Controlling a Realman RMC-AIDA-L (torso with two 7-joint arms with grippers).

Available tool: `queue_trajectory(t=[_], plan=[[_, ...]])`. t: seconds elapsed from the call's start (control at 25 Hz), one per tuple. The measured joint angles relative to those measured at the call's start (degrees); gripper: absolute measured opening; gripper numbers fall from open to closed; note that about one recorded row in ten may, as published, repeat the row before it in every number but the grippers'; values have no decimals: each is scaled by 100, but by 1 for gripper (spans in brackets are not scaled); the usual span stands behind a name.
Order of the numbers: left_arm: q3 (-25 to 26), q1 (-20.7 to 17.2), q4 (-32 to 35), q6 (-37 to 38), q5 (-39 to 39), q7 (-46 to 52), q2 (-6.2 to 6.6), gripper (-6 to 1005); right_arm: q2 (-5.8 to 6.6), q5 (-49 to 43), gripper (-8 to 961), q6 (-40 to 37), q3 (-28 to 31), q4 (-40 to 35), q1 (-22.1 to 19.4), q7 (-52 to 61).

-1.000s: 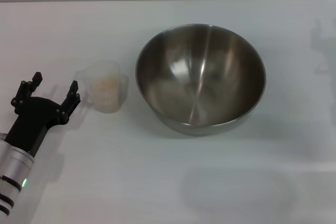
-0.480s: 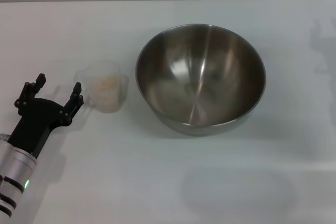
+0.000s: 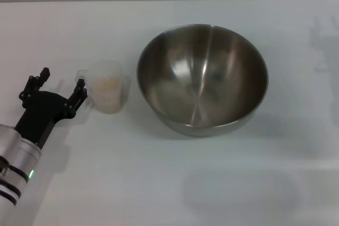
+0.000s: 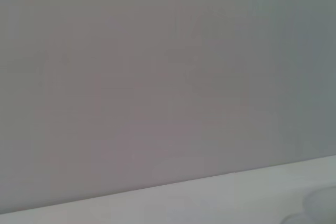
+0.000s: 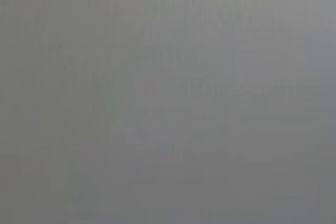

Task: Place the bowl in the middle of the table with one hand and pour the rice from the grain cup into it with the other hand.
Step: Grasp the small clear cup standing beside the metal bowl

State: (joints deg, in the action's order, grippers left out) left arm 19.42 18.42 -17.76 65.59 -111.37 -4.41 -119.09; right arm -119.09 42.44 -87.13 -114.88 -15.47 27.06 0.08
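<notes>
A wide stainless-steel bowl [image 3: 202,78] stands upright and empty near the middle of the white table [image 3: 175,183]. Just to its left sits the small translucent grain cup [image 3: 108,87] with pale rice [image 3: 107,84] inside. My left gripper [image 3: 62,81] is open, low over the table just left of the cup, its nearer finger almost at the cup's handle side, nothing between its fingers. The right gripper is out of view. The left wrist view shows blank wall, a strip of table [image 4: 252,198] and part of the cup; the right wrist view is plain grey.
The table's far edge [image 3: 169,0] runs along the top of the head view. White tabletop lies in front of and to the right of the bowl.
My left gripper has moved forward and to the right, closing in on the grain cup. The cup and the bowl have stayed where they were.
</notes>
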Motion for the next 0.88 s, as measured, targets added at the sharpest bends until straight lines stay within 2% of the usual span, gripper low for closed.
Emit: queue_trajectory(t=[0.56,0.88], plan=[[231,190,-39,-340,9,17,0,796,0,0,391,12,-17,0,29,0],[247,207,-82,-411,10,35,0,627,6,1,390,18,-17,0,49,0]])
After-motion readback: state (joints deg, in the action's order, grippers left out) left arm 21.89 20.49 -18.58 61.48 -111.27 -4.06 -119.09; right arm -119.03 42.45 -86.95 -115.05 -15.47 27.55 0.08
